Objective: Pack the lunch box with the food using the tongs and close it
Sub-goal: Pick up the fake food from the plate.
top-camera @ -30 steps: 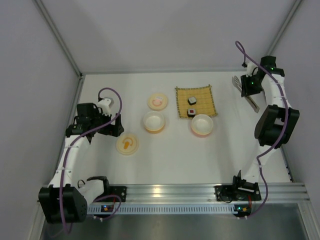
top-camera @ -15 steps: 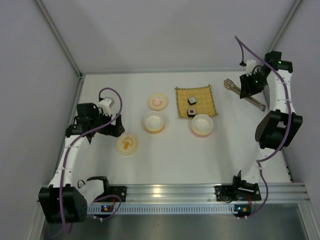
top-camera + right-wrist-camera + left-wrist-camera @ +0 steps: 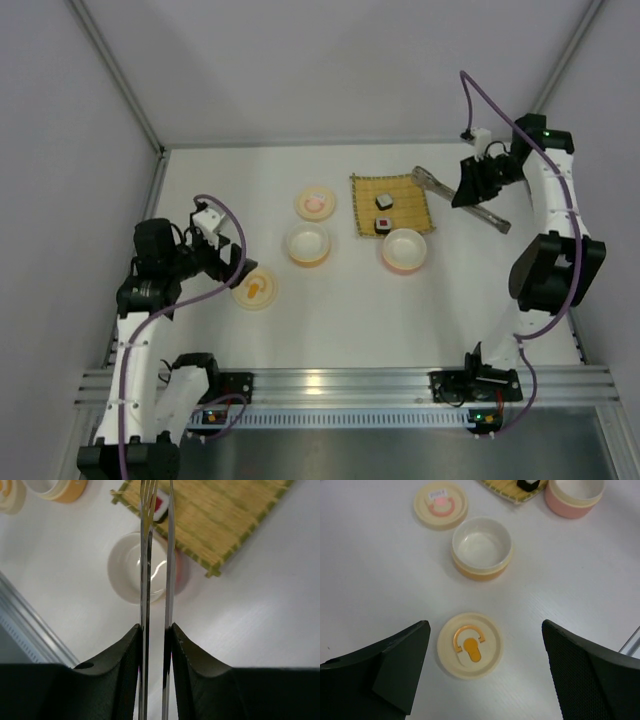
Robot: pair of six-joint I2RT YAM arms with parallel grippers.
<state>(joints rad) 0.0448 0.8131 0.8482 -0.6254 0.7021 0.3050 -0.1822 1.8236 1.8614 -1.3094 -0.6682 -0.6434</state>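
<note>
My right gripper (image 3: 463, 190) is shut on the silvery tongs (image 3: 432, 179), held above the table just right of the yellow mat (image 3: 400, 190). In the right wrist view the tongs (image 3: 148, 555) run straight out between my fingers (image 3: 125, 660), their tips over the mat (image 3: 220, 520). Two food pieces lie on the mat: a dark one (image 3: 384, 202) and a black-and-white one with a pink-red top (image 3: 383, 223), the latter partly behind the tongs (image 3: 161, 509). The lunch box's pink tub (image 3: 404, 250) and orange tub (image 3: 308, 244) stand uncovered. My left gripper (image 3: 236, 266) hangs open above the orange-marked lid (image 3: 470, 645).
A pink-marked lid (image 3: 315, 203) lies behind the orange tub (image 3: 481, 547). The pink tub (image 3: 131, 570) sits just in front of the mat. Grey walls close in the table on three sides, and an aluminium rail (image 3: 340, 385) runs along the near edge.
My right gripper has carried the tongs leftward from the table's right edge toward the mat. The left arm has risen, its gripper now over the orange-marked lid.
</note>
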